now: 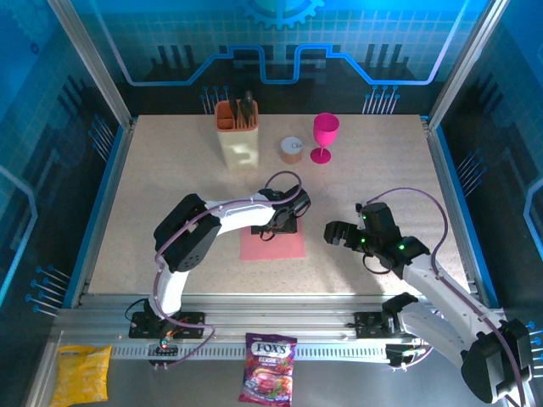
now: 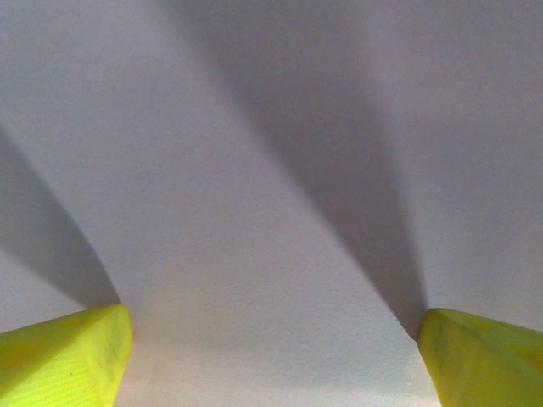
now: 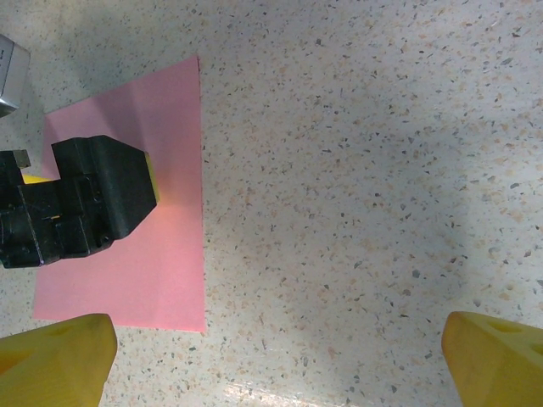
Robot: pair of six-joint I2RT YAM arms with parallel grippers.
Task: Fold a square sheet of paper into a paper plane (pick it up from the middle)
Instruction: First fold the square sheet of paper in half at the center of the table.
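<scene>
The square sheet of paper [image 1: 265, 248] is salmon pink and lies flat and unfolded on the speckled table, just in front of centre. A paper plane is out of view. My left gripper [image 1: 278, 224] points down onto the sheet's far half. In the left wrist view its yellow fingertips [image 2: 64, 360] stand wide apart, open, with the paper surface [image 2: 254, 212] very close and nothing pinched between them. My right gripper [image 1: 338, 232] hovers open over bare table to the right of the sheet. Its wrist view takes in the sheet [image 3: 148, 263] and the left gripper's black body [image 3: 89, 203].
At the back stand a magenta goblet [image 1: 325, 136], a small round container [image 1: 292, 149] and an orange holder on a cream box [image 1: 237, 131]. A sweets bag [image 1: 270, 380] and a yellow bag [image 1: 82, 375] lie in front of the arm bases.
</scene>
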